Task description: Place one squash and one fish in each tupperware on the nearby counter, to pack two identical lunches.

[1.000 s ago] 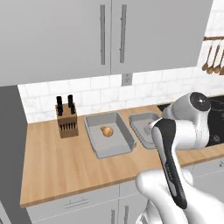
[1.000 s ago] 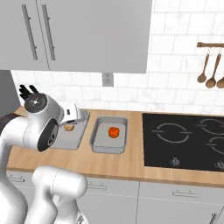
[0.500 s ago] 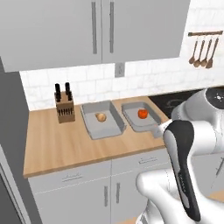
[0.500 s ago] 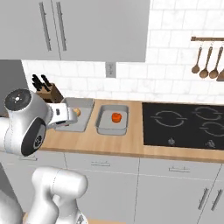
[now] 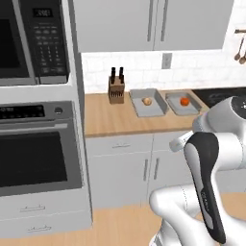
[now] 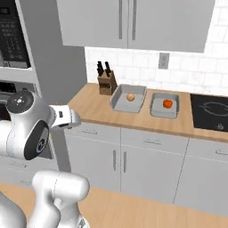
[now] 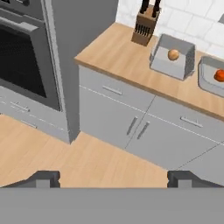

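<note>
On the long light-brown wooden counter [image 6: 111,113]: two shallow grey rectangular tupperware tubs side by side. Tub nearer the knife block [image 6: 129,98] holds one pale orange round squash [image 6: 130,97]; second tub [image 6: 164,106], nearer the black cooktop [image 6: 209,117], holds one orange-red round squash [image 6: 167,103]. Wooden knife block with dark handles [image 6: 107,80] stands just beside the first tub. Pale grey drawers [image 7: 144,127] below. Built-in dark oven [image 5: 36,153] further along. Two-finger gripper [image 7: 113,178]: jaws spread wide, empty, well apart from the counter.
</note>
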Controlling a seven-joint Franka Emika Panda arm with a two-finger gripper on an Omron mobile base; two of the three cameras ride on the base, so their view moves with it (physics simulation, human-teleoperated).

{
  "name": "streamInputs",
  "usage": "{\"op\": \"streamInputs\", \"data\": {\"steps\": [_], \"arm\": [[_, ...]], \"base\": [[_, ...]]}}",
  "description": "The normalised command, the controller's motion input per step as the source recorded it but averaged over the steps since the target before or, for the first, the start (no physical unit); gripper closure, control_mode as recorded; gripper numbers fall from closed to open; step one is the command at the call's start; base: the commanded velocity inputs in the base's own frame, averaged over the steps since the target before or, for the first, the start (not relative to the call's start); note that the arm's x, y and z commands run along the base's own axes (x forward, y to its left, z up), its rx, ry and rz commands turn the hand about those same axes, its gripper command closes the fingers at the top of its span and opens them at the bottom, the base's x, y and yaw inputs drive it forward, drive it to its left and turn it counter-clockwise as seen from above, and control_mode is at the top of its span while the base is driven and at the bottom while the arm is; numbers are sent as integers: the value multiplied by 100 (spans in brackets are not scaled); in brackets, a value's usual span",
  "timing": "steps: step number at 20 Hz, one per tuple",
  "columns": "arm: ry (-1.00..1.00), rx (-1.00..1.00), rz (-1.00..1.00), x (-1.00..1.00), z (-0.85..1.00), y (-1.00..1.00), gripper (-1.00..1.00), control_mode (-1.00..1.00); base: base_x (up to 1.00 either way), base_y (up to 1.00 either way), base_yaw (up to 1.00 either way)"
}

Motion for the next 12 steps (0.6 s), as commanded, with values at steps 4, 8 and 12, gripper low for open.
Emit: {"op": "streamInputs", "data": {"steps": [4, 8, 12], "arm": [[0, 0, 0, 0, 0, 0, -100, 100], [0, 0, 0, 0, 0, 0, -100, 100], [0, 0, 0, 0, 0, 0, -100, 100]], "base": [[-81, 100, 50], [-100, 93, 42], [-98, 96, 35]]}}
